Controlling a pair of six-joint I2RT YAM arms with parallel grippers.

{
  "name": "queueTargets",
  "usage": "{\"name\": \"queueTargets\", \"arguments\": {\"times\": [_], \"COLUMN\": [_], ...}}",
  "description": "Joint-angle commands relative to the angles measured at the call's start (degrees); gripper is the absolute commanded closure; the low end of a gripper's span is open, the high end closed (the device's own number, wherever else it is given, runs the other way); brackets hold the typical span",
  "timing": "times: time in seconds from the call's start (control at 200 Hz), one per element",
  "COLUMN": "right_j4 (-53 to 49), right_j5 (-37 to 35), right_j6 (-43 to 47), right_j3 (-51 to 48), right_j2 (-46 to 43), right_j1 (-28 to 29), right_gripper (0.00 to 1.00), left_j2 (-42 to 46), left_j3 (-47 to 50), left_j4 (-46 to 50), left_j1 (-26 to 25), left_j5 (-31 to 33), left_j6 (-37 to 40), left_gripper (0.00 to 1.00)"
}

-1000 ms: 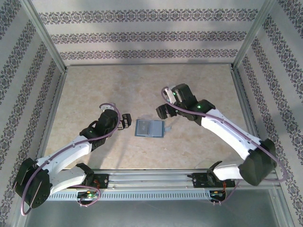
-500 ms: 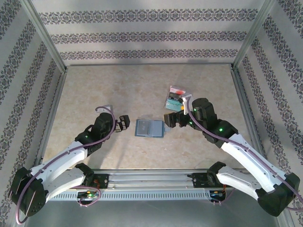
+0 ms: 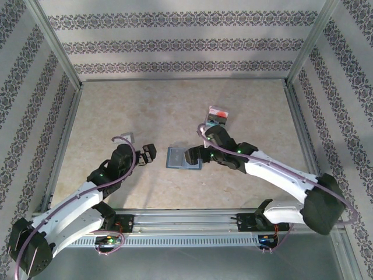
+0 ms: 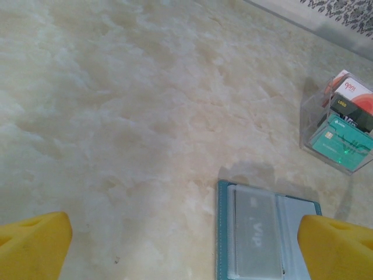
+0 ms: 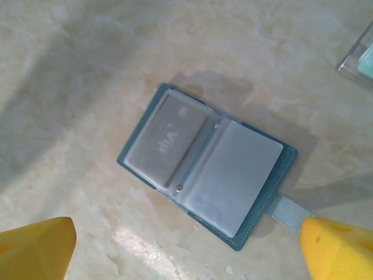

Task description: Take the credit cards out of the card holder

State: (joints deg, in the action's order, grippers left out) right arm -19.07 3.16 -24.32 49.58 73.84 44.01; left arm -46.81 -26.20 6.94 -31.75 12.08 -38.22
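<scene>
card holder (image 3: pixel 176 158) lies open flat, long axis left-right, directly beneath the wide-open right gripper (image 3: pixel 194 156); left gripper (image 3: pixel 149 153), also spread wide, hovers just left of it.

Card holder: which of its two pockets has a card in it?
The pocket showing a grey card marked VIP, away from the snap tab; the other pocket looks empty.

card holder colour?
The card holder has a teal-blue cover and is frosted grey inside; clearest in the right wrist view.
</scene>
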Motion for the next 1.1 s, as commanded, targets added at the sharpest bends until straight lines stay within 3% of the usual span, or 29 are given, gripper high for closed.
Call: {"name": "queueTargets", "arguments": {"times": [0.0,0.175,0.355,0.565,0.764,1.094], "right_j4": [-1.52,-8.21,-8.68,-12.00,-18.46,-17.03], "right_j5": [-8.40,-17.90,-22.79,-24.11,-22.62,-16.81], "right_j6": [-2.91,-4.63,-6.50,-7.32,-7.75,-10.21], "right_j3": [4.42,12.52,18.16,25.69,33.51,33.02], "right_j2": [4.44,14.51,23.39,31.79,39.78,41.90], "right_j1": [3.61,9.63,12.19,12.37,11.76,10.19], "right_gripper": [0.02,0.08,0.07,0.06,0.16,0.21], "left_j2": [1.66,2.59,3.43,4.17,3.89,2.47], "left_j3": [0.77,0.88,1.10,1.84,1.86,1.64], "left_j4": [2.25,4.07,5.97,6.15,5.94,5.65], "left_j1": [0.59,0.94,2.61,3.40,3.97,4.50], "left_j5": [2.74,5.20,5.81,5.58,5.36,4.87], "left_j6": [-0.39,1.03,1.21,1.28,1.57,1.90], "left_gripper": [0.01,0.01,0.01,0.01,0.01,0.01]}}
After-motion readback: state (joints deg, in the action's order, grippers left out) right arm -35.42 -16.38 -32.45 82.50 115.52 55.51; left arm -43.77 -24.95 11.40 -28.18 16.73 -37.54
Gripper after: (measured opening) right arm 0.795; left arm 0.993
